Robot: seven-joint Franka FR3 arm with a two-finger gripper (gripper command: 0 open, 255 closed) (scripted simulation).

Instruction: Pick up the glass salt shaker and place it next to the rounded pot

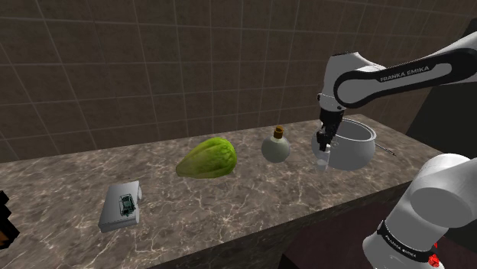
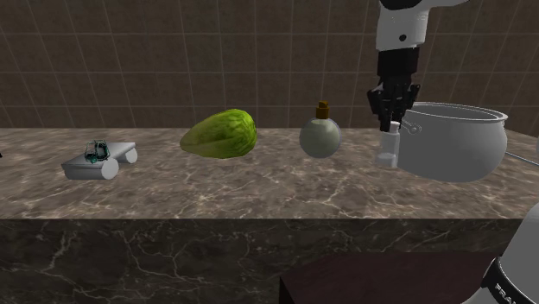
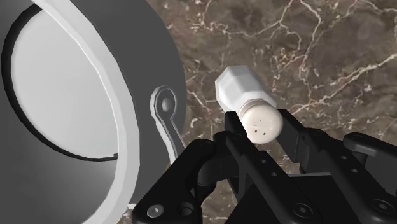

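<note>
Glossy veined marble counter (image 1: 229,200), smooth grey pot (image 1: 356,150), matt white shaker (image 3: 239,89).

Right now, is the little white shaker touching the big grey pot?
Apart. The wrist view shows a strip of marble counter between the shaker and the pot, handle included.

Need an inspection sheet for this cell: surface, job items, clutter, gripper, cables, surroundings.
Surface: dark, veined, marble-look counter.
Job's things: white shaker upright, close beside the grey pot, near its handle. Cannot tell whether its base touches the counter.
Clutter: lettuce, corked flask and grey box, in a row along the counter towards the shoulder view's left of the shaker.
Gripper: gripper comes down from above and is shut on the shaker's cap.
Cables: nothing seen.
Surroundings: tiled wall behind the counter.
</note>
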